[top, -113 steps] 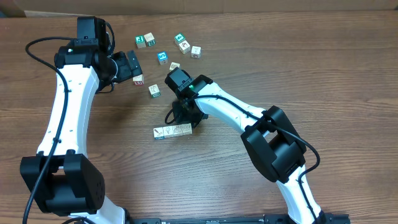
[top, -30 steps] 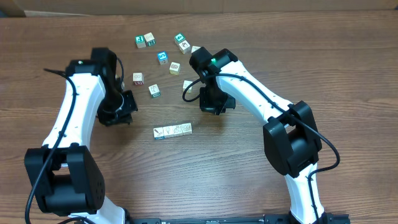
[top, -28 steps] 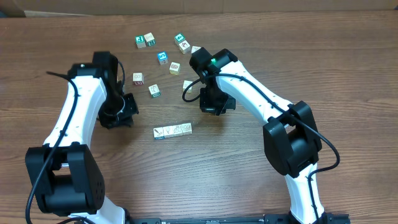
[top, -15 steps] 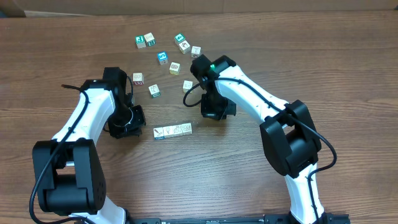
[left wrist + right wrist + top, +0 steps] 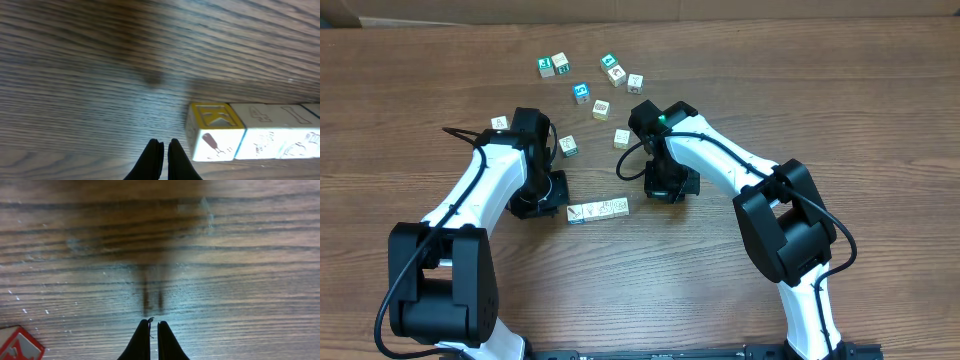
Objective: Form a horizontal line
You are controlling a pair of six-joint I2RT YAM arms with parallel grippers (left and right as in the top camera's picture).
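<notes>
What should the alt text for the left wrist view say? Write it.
A row of pale cubes lies on a wooden table, running off the right edge, its end cube yellow-topped with a K. The shut left pincer sits close beside that end.

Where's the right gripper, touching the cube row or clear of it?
Apart. The right wrist view shows the right gripper shut, with only bare wood around its tips. In the overhead view, wood shows between it and the row.
</notes>
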